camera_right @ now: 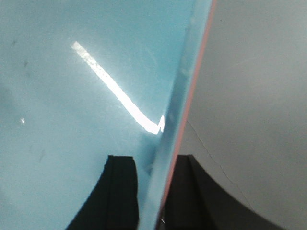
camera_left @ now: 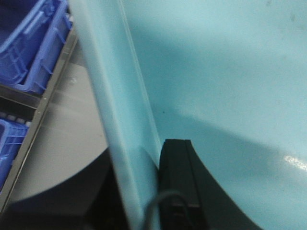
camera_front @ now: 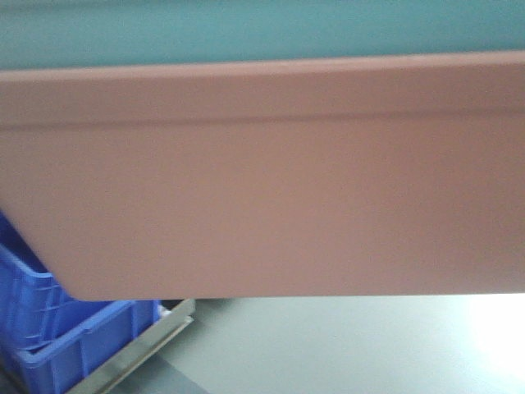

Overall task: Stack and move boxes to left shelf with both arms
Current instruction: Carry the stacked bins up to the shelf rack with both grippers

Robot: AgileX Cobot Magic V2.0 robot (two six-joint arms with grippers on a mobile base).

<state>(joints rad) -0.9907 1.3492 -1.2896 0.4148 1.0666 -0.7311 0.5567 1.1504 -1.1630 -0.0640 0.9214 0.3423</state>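
Note:
The salmon-pink box [camera_front: 262, 180] fills the front view, held up off the floor, with the light blue box [camera_front: 246, 29] nested inside it and showing above its rim. In the left wrist view my left gripper [camera_left: 139, 191] is shut on the light blue box's [camera_left: 216, 72] side wall, one finger [camera_left: 177, 182] inside and the other outside. My right gripper [camera_right: 156, 191] is shut on the opposite wall, clamping the light blue box [camera_right: 72, 96] and the thin pink rim [camera_right: 192, 110] together. The left shelf's steel front rail [camera_left: 45, 105] runs at the left.
Dark blue bins [camera_front: 49, 328] stand on the rack at the lower left behind a steel rail [camera_front: 139, 349]. More dark blue bins [camera_left: 29, 43] show beside the left arm. Grey floor [camera_front: 344, 345] lies below the boxes and to the right [camera_right: 259, 96].

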